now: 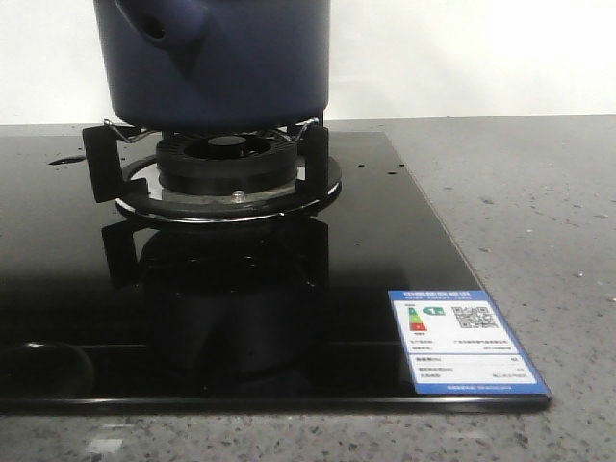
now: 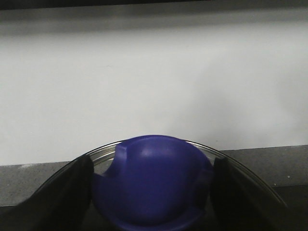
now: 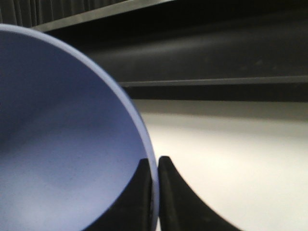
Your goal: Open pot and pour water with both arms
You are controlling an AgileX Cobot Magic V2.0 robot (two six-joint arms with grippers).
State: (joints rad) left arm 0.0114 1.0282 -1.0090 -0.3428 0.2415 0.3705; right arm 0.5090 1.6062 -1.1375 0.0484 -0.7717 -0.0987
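Note:
The dark navy pot (image 1: pixel 231 67) stands on the burner grate in the front view, its stubby handle with a round hole (image 1: pixel 154 24) pointing toward me; its top is cut off by the frame. No gripper shows in the front view. In the left wrist view my left gripper (image 2: pixel 150 162) is shut on the blue knob (image 2: pixel 151 187) of a glass lid (image 2: pixel 103 153), one dark finger on each side. In the right wrist view my right gripper (image 3: pixel 154 161) is shut on the rim of a light-blue bowl (image 3: pixel 62 144), whose inside faces the camera.
The gas burner (image 1: pixel 229 159) with its black grate sits on a black glass hob (image 1: pixel 385 241). An energy label sticker (image 1: pixel 462 342) lies at the hob's front right corner. Water drops (image 1: pixel 63 161) lie at the hob's left. Grey speckled counter (image 1: pixel 520 192) extends right.

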